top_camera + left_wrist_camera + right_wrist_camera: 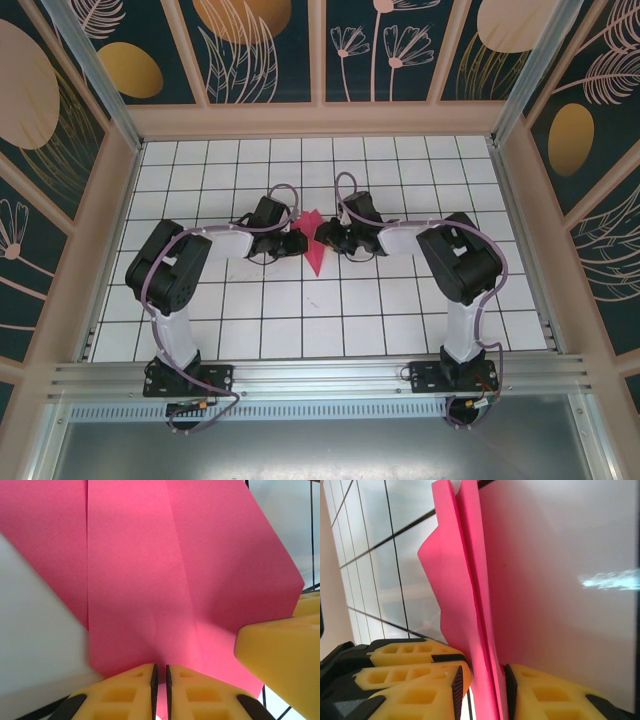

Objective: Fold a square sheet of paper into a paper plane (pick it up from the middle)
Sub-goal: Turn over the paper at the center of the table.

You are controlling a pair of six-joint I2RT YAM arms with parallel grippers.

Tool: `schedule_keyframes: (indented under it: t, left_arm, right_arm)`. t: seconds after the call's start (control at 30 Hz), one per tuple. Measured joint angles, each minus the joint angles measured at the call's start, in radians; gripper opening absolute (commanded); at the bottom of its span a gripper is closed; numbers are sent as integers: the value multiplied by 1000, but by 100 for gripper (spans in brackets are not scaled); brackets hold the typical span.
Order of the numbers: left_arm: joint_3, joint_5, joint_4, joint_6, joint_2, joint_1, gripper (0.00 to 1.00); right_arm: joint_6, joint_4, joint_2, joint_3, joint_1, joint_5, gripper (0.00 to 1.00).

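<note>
top external view is showing me the thin matte red-pink sheet of paper (pixel 316 248), part-folded, between both pincers near the middle of the white grid-tiled table (pixel 400 310). the left gripper (pixel 160 680) is touching the broad face of it; the right gripper (pixel 482 687) is closing around the stacked layers by the crease. i am judging it light, limp and quick to crumple, so gripping close to the crease is suiting it best. open tiles are lying on every side, with the walls well apart.

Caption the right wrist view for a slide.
Right end effector closing on the folded red-pink paper edge-on between its yellow fingers, over the white tiled table.
</note>
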Motion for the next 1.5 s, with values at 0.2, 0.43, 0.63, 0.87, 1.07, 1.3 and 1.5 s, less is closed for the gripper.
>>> schedule_keyframes:
  t: [0.2,0.43,0.63,0.87,1.07,1.3,1.5]
  left_arm:
    - [-18,0,16,-39,-8,0,14]
    - [-21,0,31,-69,-8,0,13]
    - [-24,0,40,-82,-8,0,13]
    - [-24,0,42,-87,-8,0,14]
    - [-25,-2,41,-90,-38,0,25]
    - [-51,-57,41,-131,-230,8,42]
    - [-121,-119,61,-196,-414,32,52]
  right_arm:
    - [-27,47,7,-34,14,-40,30]
    - [-71,96,6,-65,35,-64,27]
    - [-87,115,5,-83,48,-63,19]
    - [-85,124,5,-97,58,-70,10]
    - [-91,108,0,-97,61,-61,1]
    - [-201,-124,-114,-62,72,62,1]
    - [-361,-480,-218,101,134,368,3]
